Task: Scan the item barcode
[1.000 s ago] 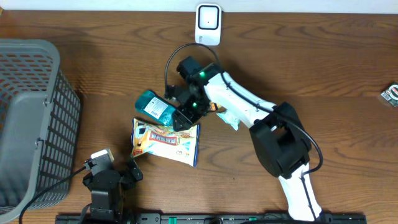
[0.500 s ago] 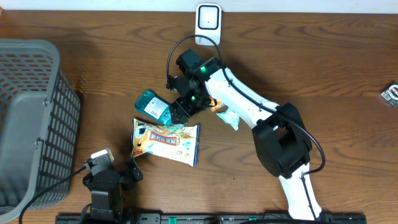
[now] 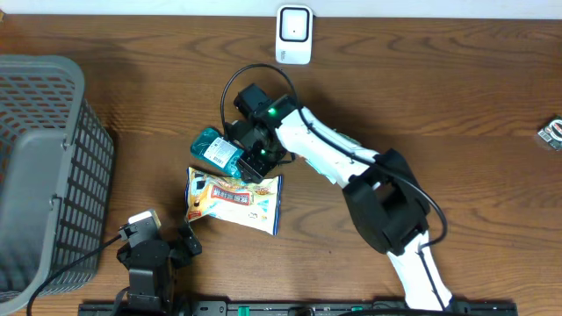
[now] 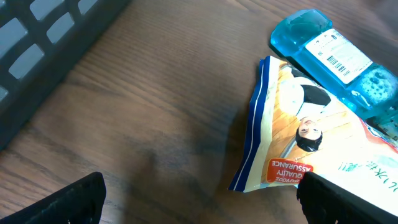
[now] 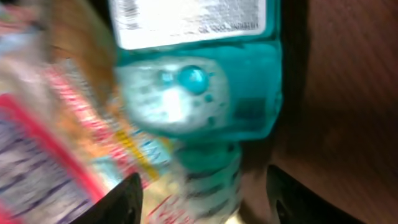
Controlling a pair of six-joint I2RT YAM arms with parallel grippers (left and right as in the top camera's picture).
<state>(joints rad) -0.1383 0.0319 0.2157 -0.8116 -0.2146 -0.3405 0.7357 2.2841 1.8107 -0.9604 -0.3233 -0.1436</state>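
Wood table under everything. Grey mesh basket sits to the left of your left fingers, well apart from the right fingers.

White right arm reaches across the middle, ending over the bottle's neck end.

Snack bag lies flat just ahead of the left fingers and just below the right fingers. Its top edge is tucked up against the bottle.

Teal bottle lies on its side on the table, label up. In the left wrist view the barcode faces up. Its neck sits between the right fingers.

Right fingers: partly apart, one each side of the neck, with a gap showing on both sides in the blurry wrist view. You have no grip on it.

Left fingers: spread wide, nothing between them, low near the table's front edge.

White scanner is beyond the right fingers, near the far table edge, apart from the bottle.

Small packet lies far right of both fingers, too small to tell what it is.
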